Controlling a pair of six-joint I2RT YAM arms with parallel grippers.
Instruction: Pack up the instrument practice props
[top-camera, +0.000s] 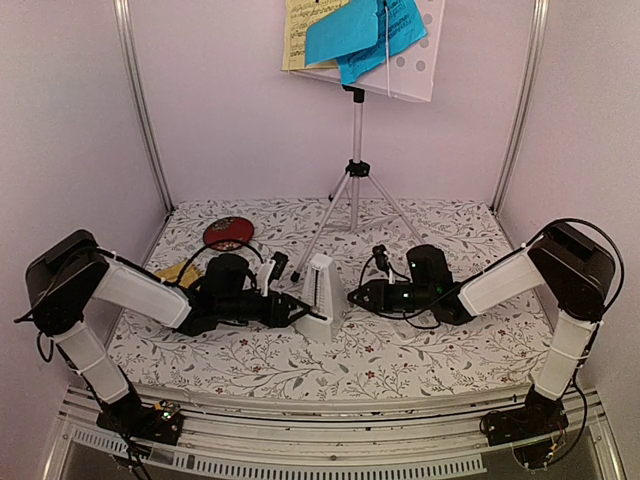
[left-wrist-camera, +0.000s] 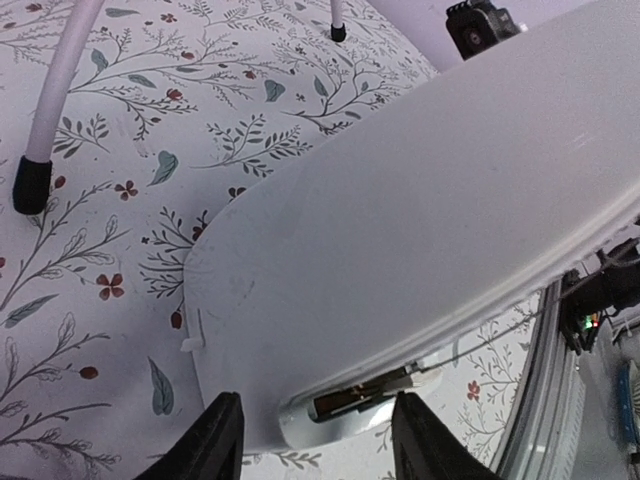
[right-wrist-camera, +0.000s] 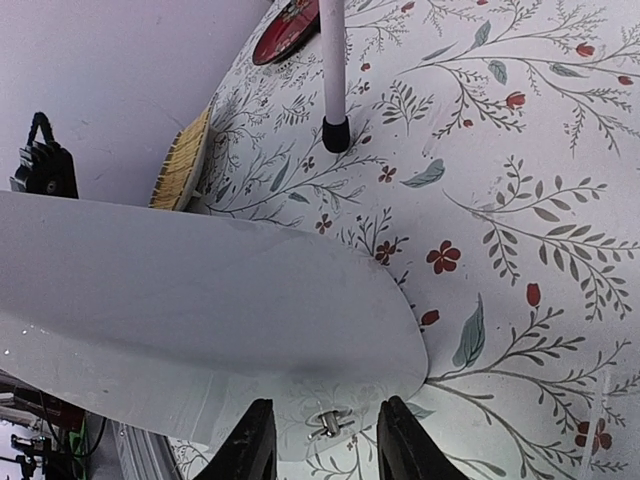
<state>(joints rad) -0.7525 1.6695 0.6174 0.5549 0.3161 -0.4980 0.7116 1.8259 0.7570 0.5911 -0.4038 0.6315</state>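
The white pyramid metronome (top-camera: 320, 290) stands upright mid-table between both grippers. My left gripper (top-camera: 298, 312) is at its left lower side. In the left wrist view its jaws (left-wrist-camera: 318, 440) flank the metronome's (left-wrist-camera: 400, 220) bottom edge and a silver slotted part (left-wrist-camera: 350, 405); contact is unclear. My right gripper (top-camera: 355, 297) faces its right side. There the jaws (right-wrist-camera: 325, 440) stand apart around the small winding key (right-wrist-camera: 330, 422) on the metronome (right-wrist-camera: 200, 300), gaps either side. Behind stands the music stand (top-camera: 415, 70) on its tripod (top-camera: 355, 180), holding blue (top-camera: 360, 35) and pale-yellow sheets (top-camera: 297, 35).
A round red dish (top-camera: 228, 232) and a yellow woven tray (top-camera: 178, 270) lie at the left, behind my left arm. Tripod feet (left-wrist-camera: 32, 185) (right-wrist-camera: 336, 135) rest on the floral cloth just behind the metronome. Walls close in on three sides.
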